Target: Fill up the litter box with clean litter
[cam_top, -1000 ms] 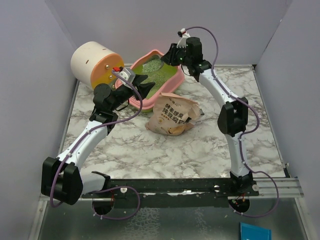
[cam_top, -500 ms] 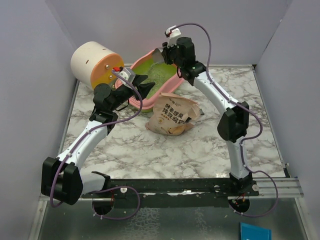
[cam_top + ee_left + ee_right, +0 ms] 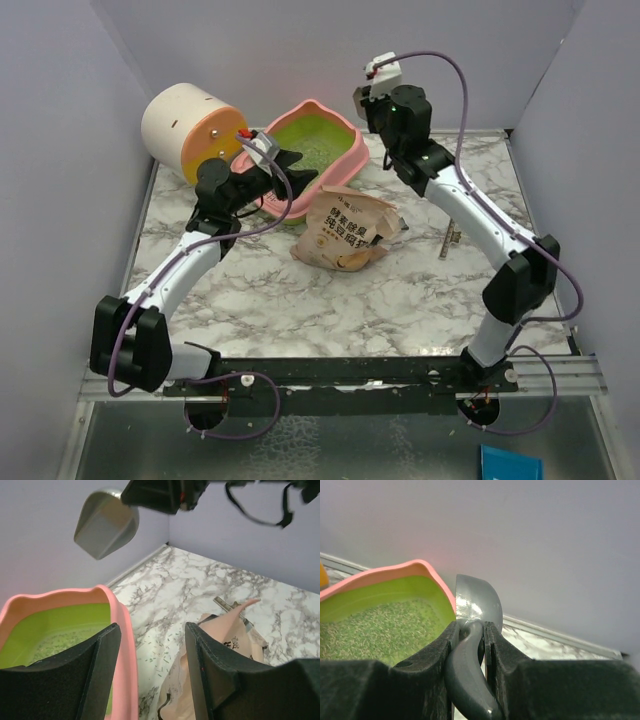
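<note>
The pink litter box [image 3: 345, 160] stands at the back of the table, lime-green inside, with pale green clean litter [image 3: 312, 148] on its floor. It also shows in the left wrist view [image 3: 122, 625] and the right wrist view [image 3: 380, 575], where the litter [image 3: 375, 630] is plain. My left gripper [image 3: 300, 168] is open and empty, and its jaws [image 3: 152, 630] stand over the box's near right rim. My right gripper [image 3: 366, 102] is shut on the handle of a grey metal scoop [image 3: 477, 605], held in the air by the box's back right corner [image 3: 106, 522].
A tan cartoon-cat bag [image 3: 345, 232] lies in front of the box, close to my left gripper [image 3: 225, 630]. A cream-and-orange cylinder [image 3: 190, 130] lies at the back left. Stray granules [image 3: 160, 640] dot the table between box and bag. A small grey strip [image 3: 449, 240] lies at the right.
My right gripper has swung the scoop from over the litter box up and to the right, past its back right corner. My left gripper has shifted slightly along the box's near rim.
</note>
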Controlling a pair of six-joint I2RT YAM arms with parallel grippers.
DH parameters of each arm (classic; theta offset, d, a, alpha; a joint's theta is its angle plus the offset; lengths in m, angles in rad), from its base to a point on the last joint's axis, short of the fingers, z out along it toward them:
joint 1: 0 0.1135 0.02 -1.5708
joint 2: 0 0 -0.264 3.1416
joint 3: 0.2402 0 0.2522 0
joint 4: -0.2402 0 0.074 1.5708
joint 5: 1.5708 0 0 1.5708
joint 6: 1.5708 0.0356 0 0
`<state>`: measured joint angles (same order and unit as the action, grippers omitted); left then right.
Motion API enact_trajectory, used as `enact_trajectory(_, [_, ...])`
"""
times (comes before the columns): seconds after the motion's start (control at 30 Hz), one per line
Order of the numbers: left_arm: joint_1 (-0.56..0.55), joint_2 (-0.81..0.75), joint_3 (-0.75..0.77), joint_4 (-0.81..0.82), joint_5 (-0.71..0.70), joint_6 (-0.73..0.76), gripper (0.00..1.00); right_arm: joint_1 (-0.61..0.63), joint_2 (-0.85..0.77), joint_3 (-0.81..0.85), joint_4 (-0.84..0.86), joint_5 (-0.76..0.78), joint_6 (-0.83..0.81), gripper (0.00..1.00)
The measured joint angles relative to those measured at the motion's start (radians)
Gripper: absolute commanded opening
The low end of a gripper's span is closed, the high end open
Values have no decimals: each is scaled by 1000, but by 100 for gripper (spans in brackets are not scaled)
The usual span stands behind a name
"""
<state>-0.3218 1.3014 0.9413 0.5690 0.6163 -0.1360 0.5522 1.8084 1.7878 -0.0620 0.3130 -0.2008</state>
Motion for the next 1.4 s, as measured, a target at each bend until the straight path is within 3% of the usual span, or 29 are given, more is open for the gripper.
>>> enact_trajectory(0.17, [2,88,33,-2,125,-14,57,-27,-180,-116,-94,82,66,1])
enact_trajectory(0.5, [-13,218,51,29,307,-95,56,-82,-500,-222,-460,103,278,1])
enact_trajectory(0.77, [-57,230,51,31,375,-106,57,-82,-592,-332,-652,23,355,1])
enact_trajectory(1.07, [-65,266,74,29,418,-101,51,-82,-637,-487,-686,-133,402,1])
enact_trajectory(1.2, [-76,297,74,26,414,-98,39,-82,-660,-526,-673,-188,414,1])
enact_trajectory(1.3, [-87,312,74,26,400,-94,6,-82,-664,-541,-661,-213,417,1])
enact_trajectory(1.33, [-89,317,74,27,397,-96,0,-82,-664,-546,-652,-224,417,1])
enact_trajectory(1.4, [-93,327,74,27,383,-93,0,-82,-663,-554,-640,-242,418,1])
